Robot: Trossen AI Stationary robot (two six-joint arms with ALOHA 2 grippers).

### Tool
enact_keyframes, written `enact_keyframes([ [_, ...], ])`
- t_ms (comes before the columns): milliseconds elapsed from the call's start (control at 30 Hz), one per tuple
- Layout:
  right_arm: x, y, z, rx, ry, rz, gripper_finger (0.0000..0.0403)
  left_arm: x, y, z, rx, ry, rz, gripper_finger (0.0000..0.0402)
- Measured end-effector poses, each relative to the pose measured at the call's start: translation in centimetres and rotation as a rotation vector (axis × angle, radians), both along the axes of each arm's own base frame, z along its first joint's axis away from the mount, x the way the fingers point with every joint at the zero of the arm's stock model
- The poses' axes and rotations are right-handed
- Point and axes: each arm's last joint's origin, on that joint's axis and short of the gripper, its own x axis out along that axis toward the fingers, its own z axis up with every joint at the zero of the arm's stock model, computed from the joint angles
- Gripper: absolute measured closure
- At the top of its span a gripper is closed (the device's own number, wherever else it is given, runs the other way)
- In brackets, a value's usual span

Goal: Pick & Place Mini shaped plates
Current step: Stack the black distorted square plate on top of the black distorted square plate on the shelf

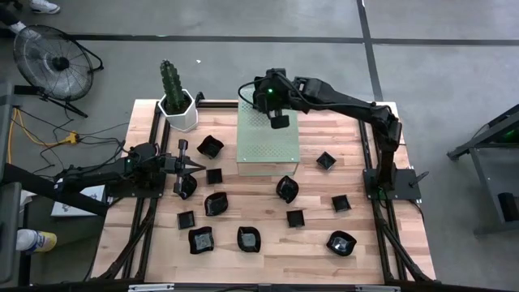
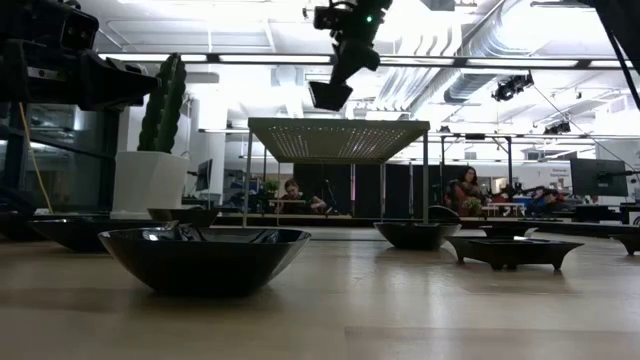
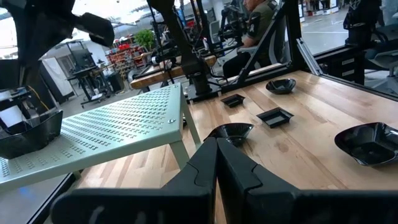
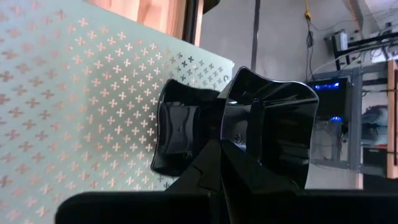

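1. Right gripper (image 1: 278,120) is up over the far part of the pale green perforated block (image 1: 268,154), fingers clamped on 1 black mini plate (image 4: 249,124). Plate is in the air, clear of the block top; the low view shows it hanging above the block.
2. In the right wrist view the held plate is glossy with a wavy rim, tilted, with the block's cross-shaped holes behind it.
3. Left gripper (image 1: 193,165) sits low over the table's left side, pointing toward the block. Fingers (image 3: 233,165) are pressed together, nothing between them.
4. Other mini plates are scattered on the wooden table (image 1: 381,219) in front of and beside the block: 1 near the cactus pot (image 1: 180,111) at (image 1: 210,147), 1 just below the left gripper tip (image 1: 187,187), 1 right of the block (image 1: 326,161), and a front row incl. (image 1: 201,240), (image 1: 249,238), (image 1: 341,242).
5. 1 black plate resting on the block top.
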Motion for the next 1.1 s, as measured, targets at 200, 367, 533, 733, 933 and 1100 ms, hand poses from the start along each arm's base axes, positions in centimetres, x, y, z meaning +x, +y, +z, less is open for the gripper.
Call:
enact_keyframes([
  [200, 0.4, -0.6, -1.3, 0.019, -0.022, 0.020, 0.0403, 0.0, 0.0, 0.0, 0.000, 0.000, 0.000, 0.0399],
  [367, 0.5, -0.9, -2.0, 0.043, -0.021, 0.002, 0.0403, 0.0, 0.0, 0.0, 0.000, 0.000, 0.000, 0.0399],
  [533, 0.7, -1.2, -2.5, 0.053, -0.016, 0.000, 0.0403, 0.0, 0.0, 0.0, 0.000, 0.000, 0.000, 0.0399],
  [733, 0.9, -1.3, -2.8, 0.067, -0.018, 0.004, 0.0403, 0.0, 0.0, 0.0, 0.000, 0.000, 0.000, 0.0399],
  [933, 1.1, -1.6, -3.4, 0.086, -0.005, 0.002, 0.0403, 0.0, 0.0, 0.0, 0.000, 0.000, 0.000, 0.0399],
  [1100, 1.2, -1.8, -3.7, 0.091, 0.001, -0.001, 0.0403, 0.0, 0.0, 0.0, 0.000, 0.000, 0.000, 0.0399],
])
